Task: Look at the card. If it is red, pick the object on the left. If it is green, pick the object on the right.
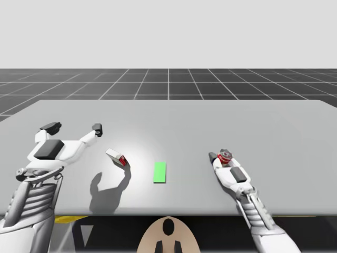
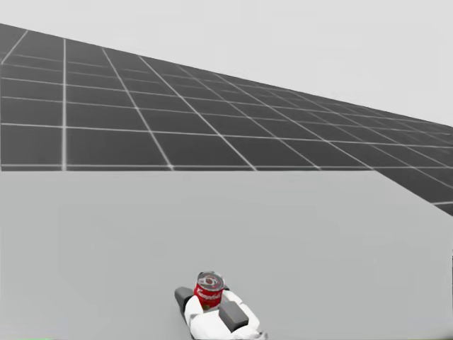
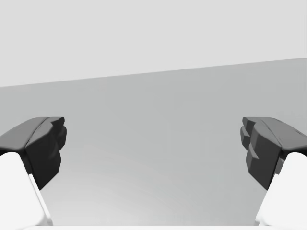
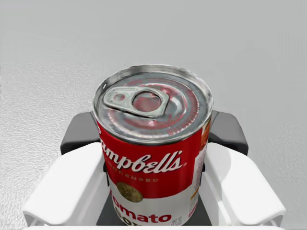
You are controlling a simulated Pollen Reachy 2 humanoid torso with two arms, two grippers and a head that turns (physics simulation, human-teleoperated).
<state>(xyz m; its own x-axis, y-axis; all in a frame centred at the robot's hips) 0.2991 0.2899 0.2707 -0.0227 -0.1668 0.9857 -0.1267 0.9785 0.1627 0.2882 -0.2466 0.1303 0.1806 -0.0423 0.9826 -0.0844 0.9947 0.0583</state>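
Red-and-white can (image 4: pixel 152 163) stood upright in my right claw (image 4: pixel 153 133), fingers pressed to both sides at mid-height, right of the green card (image 1: pixel 160 172). Judged rigid, weighty and slick-walled, so mid-body suited it. My left claw (image 3: pixel 153 148) gaped wide, empty.

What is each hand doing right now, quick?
My left gripper: open, holding nothing.
My right gripper: closed on the red and white can.

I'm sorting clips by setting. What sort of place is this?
Probably a simulated test bench, not a real room: a grey table on a dark gridded floor, with a green card, a small box and a red-and-white can.
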